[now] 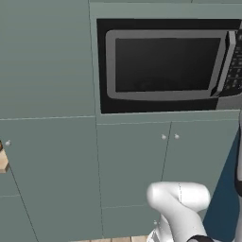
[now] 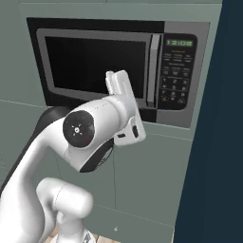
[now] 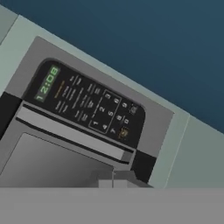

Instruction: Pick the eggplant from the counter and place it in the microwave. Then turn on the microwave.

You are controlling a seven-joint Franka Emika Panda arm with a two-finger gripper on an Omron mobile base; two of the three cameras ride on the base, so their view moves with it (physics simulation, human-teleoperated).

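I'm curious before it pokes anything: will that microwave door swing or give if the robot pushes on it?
Probably not. The microwave door looks shut, flush in its grey frame, so a push should meet stiff resistance. The bar handle suggests it opens by pulling.

The microwave [image 2: 118, 71] is seen as black, its dark window framed in grey; green digits are shown on the display [image 2: 180, 43] at 12 o'clock of the black keypad [image 2: 173, 80]; the cabinet fronts [image 1: 52, 165] are coloured grey-green; a deep blue wall [image 2: 213, 142] is seen.
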